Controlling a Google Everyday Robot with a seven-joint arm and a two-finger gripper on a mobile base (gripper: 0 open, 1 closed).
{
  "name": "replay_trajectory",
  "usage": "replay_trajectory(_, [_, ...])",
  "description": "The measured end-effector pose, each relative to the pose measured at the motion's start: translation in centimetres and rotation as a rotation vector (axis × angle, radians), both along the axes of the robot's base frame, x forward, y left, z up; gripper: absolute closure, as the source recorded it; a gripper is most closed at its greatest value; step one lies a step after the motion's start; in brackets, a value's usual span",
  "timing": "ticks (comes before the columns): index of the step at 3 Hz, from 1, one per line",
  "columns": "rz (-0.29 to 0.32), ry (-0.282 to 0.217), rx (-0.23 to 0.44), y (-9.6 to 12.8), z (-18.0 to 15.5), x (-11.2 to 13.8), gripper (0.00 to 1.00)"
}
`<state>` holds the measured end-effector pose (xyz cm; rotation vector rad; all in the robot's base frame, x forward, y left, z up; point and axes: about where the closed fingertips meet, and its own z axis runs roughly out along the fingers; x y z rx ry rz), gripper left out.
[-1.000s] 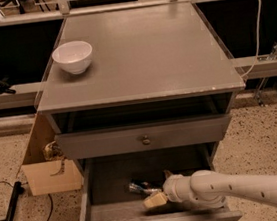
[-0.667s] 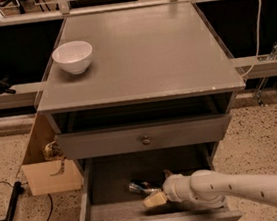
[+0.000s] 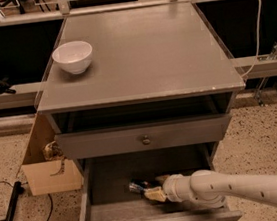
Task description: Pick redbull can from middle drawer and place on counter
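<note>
Claw: the tan-tipped claw on the white arm reaches in from the right, low inside the open drawer below the counter's front edge. It is a little over half open and closing; I cannot tell whether it has hold of anything.
Can: the slim silver-and-blue metal redbull can lies on its side on the drawer floor at the claw's tip, under the middle of the front edge.
Drawer: the wide shallow grey wooden middle drawer is pulled out; the knobbed grey drawer front above it is closed.
Risk: a can lying flat may roll away if nudged off-centre. A thin hold could let it slip, and a straight lift could knock it against the closed front or the counter's front edge.
Surface: the broad matte grey counter carries a round white bowl by its left edge.
Room: a speckled floor, with a brown cardboard box below the counter's left edge.
</note>
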<state>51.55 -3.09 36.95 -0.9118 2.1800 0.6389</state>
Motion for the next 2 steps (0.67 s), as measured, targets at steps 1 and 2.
replay_trajectory(1, [0.000, 0.000, 0.000, 0.00, 0.00, 0.00, 0.61])
replay_trajectory(2, [0.000, 0.000, 0.000, 0.01, 0.00, 0.00, 0.85])
